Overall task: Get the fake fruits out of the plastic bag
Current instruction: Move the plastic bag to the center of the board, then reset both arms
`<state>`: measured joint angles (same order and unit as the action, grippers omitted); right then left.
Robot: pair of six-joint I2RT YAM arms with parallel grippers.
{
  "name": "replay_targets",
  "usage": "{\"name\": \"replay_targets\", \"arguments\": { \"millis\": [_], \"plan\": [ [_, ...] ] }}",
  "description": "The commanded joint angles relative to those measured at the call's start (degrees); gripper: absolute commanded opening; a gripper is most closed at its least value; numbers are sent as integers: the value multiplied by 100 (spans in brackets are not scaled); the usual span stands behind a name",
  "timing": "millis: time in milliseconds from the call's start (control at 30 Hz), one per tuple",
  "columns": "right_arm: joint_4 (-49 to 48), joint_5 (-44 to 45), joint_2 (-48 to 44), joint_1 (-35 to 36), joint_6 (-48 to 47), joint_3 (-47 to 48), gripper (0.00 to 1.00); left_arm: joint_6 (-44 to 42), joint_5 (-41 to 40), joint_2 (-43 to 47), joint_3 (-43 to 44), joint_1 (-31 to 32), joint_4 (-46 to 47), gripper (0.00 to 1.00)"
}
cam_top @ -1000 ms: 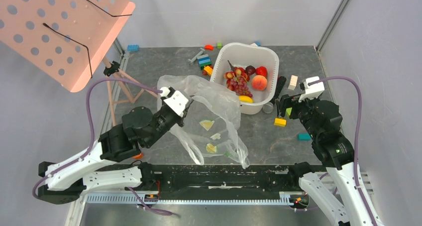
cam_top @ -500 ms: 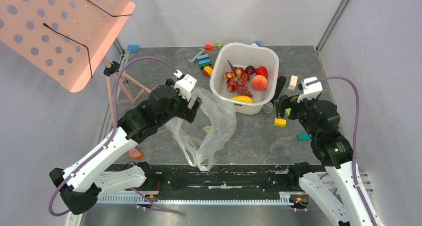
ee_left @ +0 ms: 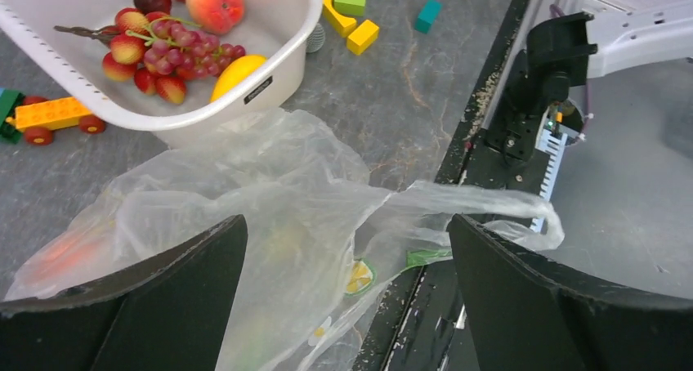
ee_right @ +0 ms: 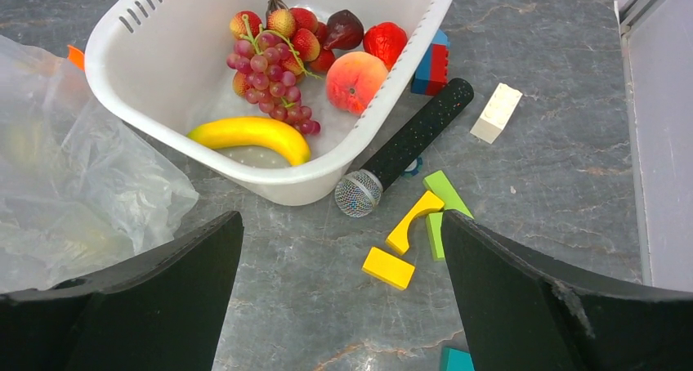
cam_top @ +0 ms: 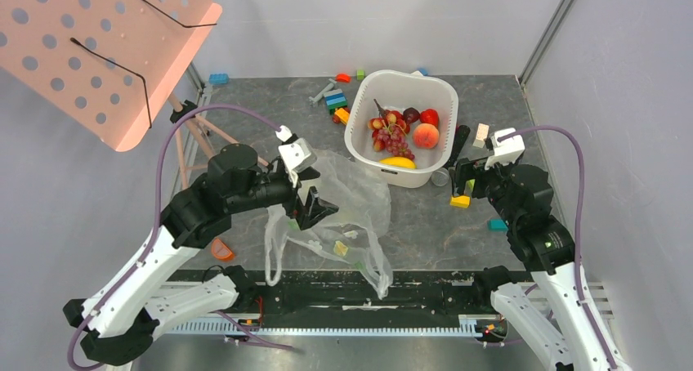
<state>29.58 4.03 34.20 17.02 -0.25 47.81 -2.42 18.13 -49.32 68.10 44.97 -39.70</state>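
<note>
left claw [cam_top: 309,207] spread wide over the plastic bag [cam_top: 359,195], right claw [cam_top: 464,177] also wide, empty.

Light: bright, even, diffuse | Shadows: soft, faint | Glare: sheen on plastic bag [ee_left: 270,216] | Focus: sharp, wrist-view edges slightly soft

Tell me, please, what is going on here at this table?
The left gripper hangs open over the clear crinkly plastic bag, which lies slack on the table. A few pale fruit wedges are printed on it. The white perforated basin holds the red-yellow grape bunch, orange-pink peach and other fruits. The right gripper hovers open beside the basin.
</note>
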Motion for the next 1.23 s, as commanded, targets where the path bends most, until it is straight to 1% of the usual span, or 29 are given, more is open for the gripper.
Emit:
{"name": "replay_targets", "arguments": {
  "millis": [0, 133, 233, 300, 433, 567, 667, 733, 833, 967, 1200],
  "plan": [
    [-252, -107, -31, 4, 5, -104, 94, 79, 206, -55, 18, -24, 82, 100],
    [-303, -73, -37, 4, 16, -268, 94, 774, -1412, -67, -510, -32, 707, 100],
    [-308, 26, -85, 4, 148, -439, 95, 1281, -2620, 160, -1020, -37, 1176, 100],
    [-338, 36, -167, 4, 167, -568, 95, 1598, -3021, 419, -1269, -32, 1337, 100],
    [-473, 37, -417, 4, 168, -885, 98, 1742, -3398, 1153, -1811, -32, 1606, 100],
    [-489, 78, -581, -1, 184, -1074, 98, 1595, -3732, 1576, -2109, -32, 1400, 100],
    [-506, 127, -709, 4, 125, -1204, 98, 1598, -3870, 1579, -2245, -32, 1112, 100],
    [-513, 207, -792, 5, 76, -1268, 98, 1735, -4133, 1448, -2306, -34, 917, 100],
    [-515, 354, -984, 4, -127, -1367, 98, 1762, -4272, 1242, -2139, -32, 546, 100],
    [-601, 513, -1229, 6, -134, -1509, 98, 1651, -4551, 1385, -2331, -33, 499, 100],
    [-669, 520, -1381, 4, -75, -1613, 98, 1657, -4600, 1478, -2350, -32, 447, 100]
  ]
}}
